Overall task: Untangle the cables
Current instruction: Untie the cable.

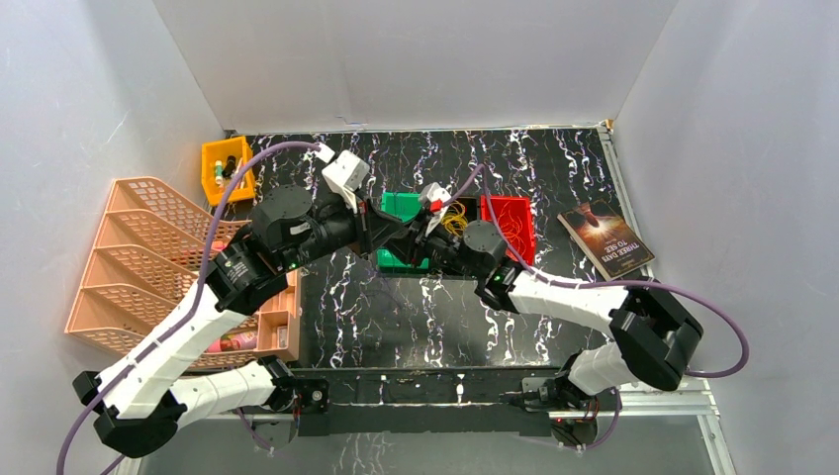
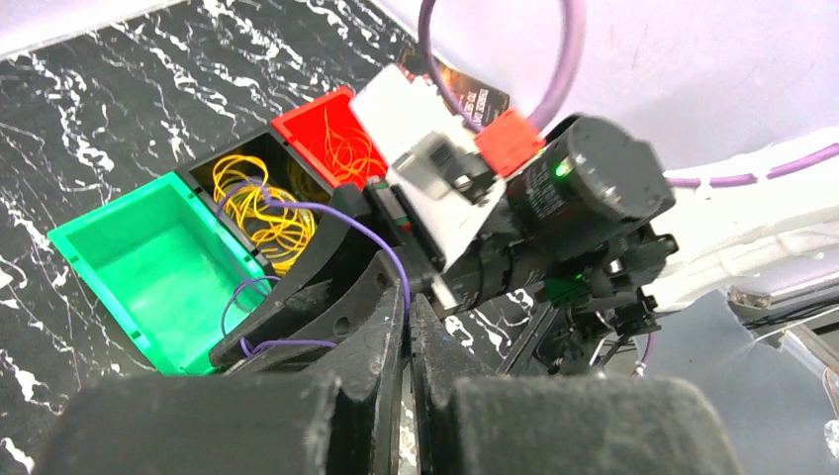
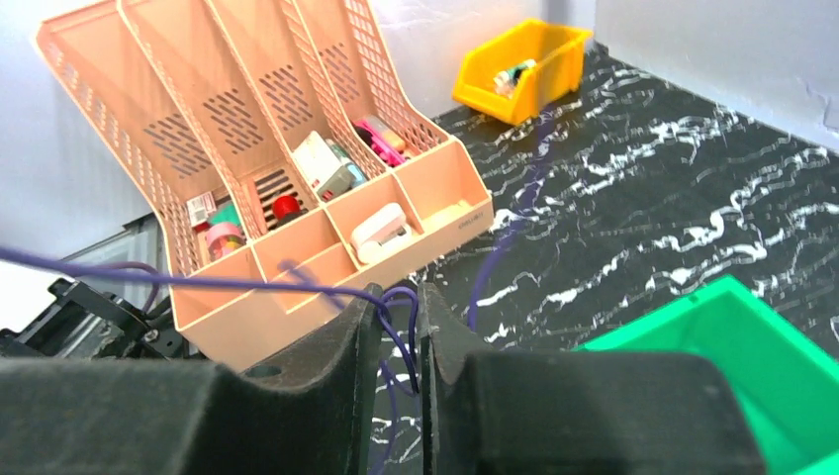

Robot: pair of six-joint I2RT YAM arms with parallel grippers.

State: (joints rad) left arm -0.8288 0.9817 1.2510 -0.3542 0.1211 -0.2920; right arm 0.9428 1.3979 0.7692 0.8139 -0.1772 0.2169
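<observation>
A thin purple cable (image 2: 391, 257) is stretched between both grippers above the green bin (image 2: 109, 213). My left gripper (image 2: 408, 322) (image 1: 396, 230) is shut on one end of it; the strand leaves its tips and arcs left. My right gripper (image 3: 401, 327) (image 1: 423, 237) faces it closely, its jaws a narrow gap apart, with loops of the purple cable (image 3: 247, 287) running through the gap. Yellow cables (image 2: 259, 210) (image 1: 455, 220) lie bunched in a black bin. Orange-red cables (image 2: 346, 153) (image 1: 510, 226) lie in the red bin beside it.
A peach file organiser (image 1: 148, 247) (image 3: 247, 119) holding small items stands at the left. A yellow bin (image 1: 226, 168) (image 3: 524, 64) sits at the far left. A book (image 1: 605, 240) lies at the right. White walls enclose the black marbled table.
</observation>
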